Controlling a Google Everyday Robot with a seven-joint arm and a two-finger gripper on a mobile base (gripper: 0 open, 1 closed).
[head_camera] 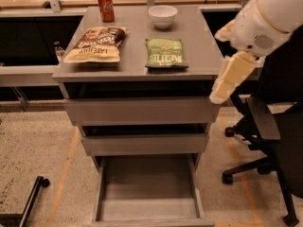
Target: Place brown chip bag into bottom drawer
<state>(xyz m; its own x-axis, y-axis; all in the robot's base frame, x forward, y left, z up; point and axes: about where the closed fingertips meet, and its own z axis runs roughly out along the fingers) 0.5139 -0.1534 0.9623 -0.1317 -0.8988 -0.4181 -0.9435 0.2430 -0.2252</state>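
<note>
One brown chip bag [94,44] at 10 o'clock on the cabinet top [201,41]; bottom drawer [149,186] open at 6 o'clock. I log the gripper [221,88] at 3 o'clock, open and empty.

High frontal view; gripper [231,79] at right

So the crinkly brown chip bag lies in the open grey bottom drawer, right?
No. The camera view shows the crinkly brown chip bag on the grey cabinet top, the open grey bottom drawer holding nothing. The claw hangs beside that top's right edge.
</note>
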